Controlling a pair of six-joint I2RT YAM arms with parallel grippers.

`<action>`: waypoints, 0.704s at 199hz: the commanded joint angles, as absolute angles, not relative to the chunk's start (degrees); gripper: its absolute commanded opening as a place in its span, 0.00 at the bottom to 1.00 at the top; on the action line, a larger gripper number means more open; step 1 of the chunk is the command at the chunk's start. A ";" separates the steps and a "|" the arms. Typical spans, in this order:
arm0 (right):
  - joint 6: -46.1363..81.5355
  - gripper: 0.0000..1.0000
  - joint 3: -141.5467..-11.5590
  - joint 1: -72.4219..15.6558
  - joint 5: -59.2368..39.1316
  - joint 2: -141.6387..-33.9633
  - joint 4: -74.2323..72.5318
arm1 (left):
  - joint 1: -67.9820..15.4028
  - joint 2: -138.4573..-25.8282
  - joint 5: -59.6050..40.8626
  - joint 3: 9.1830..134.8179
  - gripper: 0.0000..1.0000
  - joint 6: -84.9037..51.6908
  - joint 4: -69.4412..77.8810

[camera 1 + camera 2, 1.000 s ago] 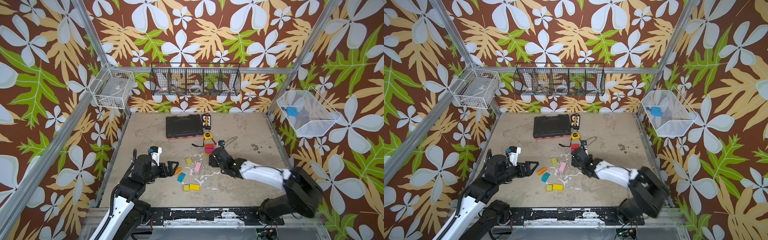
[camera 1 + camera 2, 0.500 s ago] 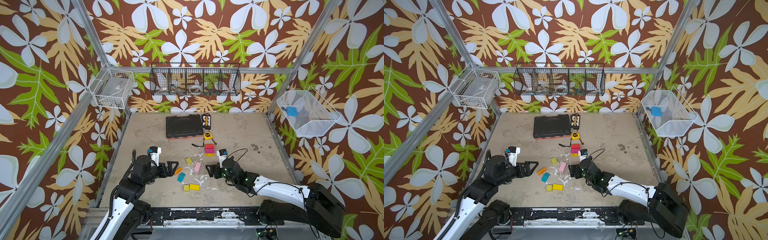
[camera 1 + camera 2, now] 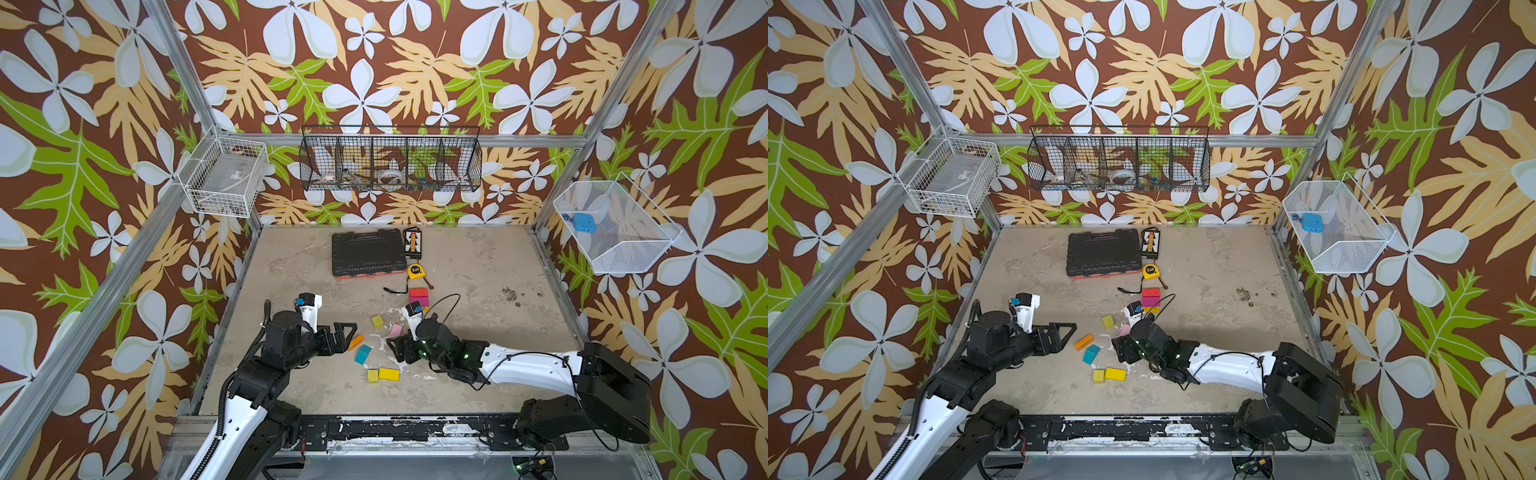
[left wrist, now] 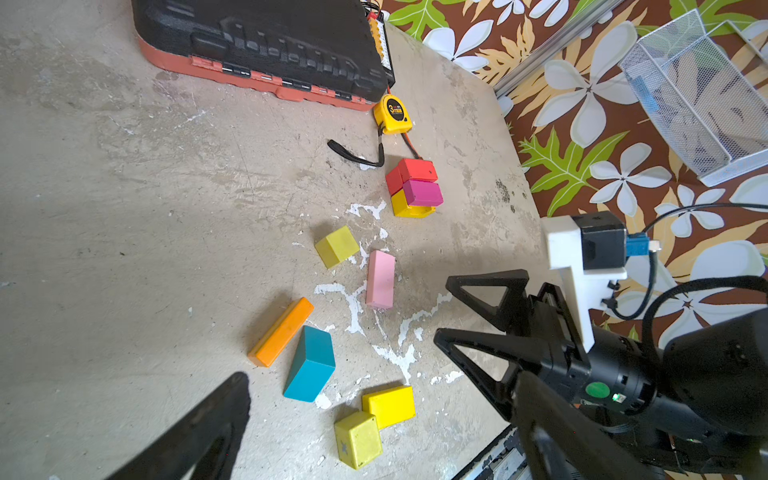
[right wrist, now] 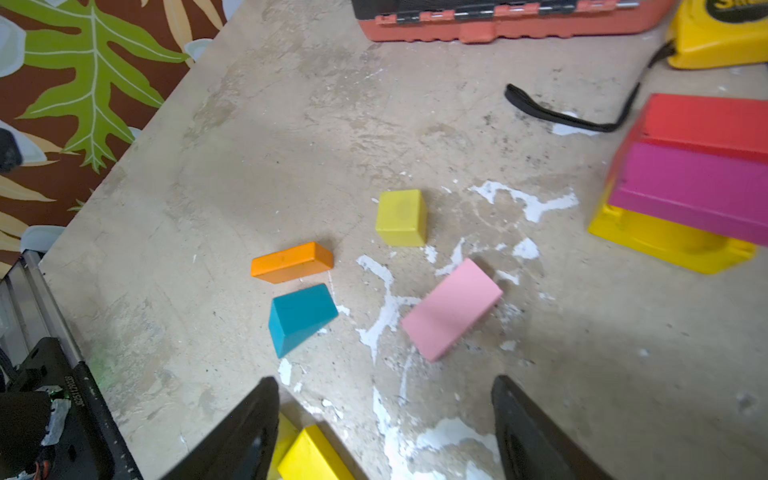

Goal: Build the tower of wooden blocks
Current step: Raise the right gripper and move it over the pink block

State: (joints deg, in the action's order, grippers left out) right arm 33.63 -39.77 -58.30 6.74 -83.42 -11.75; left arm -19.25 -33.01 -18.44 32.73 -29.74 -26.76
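R gripper (image 5: 384, 380) is wide open on my feed, nothing gripped. It hangs low over the table (image 3: 478, 266), tips aimed left at the loose blocks. Nearest is the pink bar (image 5: 451, 309), pale, lying flat and skewed, just ahead of the tips, no contact. Close under the gripper, toward the front edge, is the yellow block (image 5: 311, 457) w/ a yellow cube (image 4: 358, 438) touching its corner. The cube has a faint X on one face. Further out is the teal block (image 5: 301, 318), chunky, on its side, w/ the orange bar (image 5: 292, 262) just beside it, corners nearly meeting. The lime cube (image 5: 402, 216) sits alone past the pink bar.

L gripper (image 3: 349, 334) is also spread fully and empty, tips just beside the orange bar's end. No contact that I can see.

Then the tower (image 4: 415, 187): three pcs, a yellow base w/ magenta and red above, paint bright and clean. I can't tell if red sits on magenta or behind it on the base. Magenta overhangs the base a bit. In both top views it stands just past the R wrist cam, toward the back. It is near the tape measure (image 3: 415, 271), whose black strap curls beside it. The tool case (image 3: 368, 253) lies beyond.

Arms: L arm comes in from the front-left corner, forearm approx level, pointing right. R arm is stretched long and low from front-right, pointing left.
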 commanded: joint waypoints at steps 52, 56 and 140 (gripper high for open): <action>31.44 0.67 -52.87 -59.33 10.42 -96.68 -2.25 | -19.25 -32.88 -18.11 32.73 1.00 -29.51 -25.49; 31.42 0.67 -53.03 -59.29 10.62 -97.03 -2.16 | -19.25 -32.90 -18.11 32.73 1.00 -29.51 -25.49; 25.97 0.83 -57.30 -58.41 15.75 -104.34 0.98 | -19.25 -32.87 -18.28 32.70 1.00 -29.50 -25.48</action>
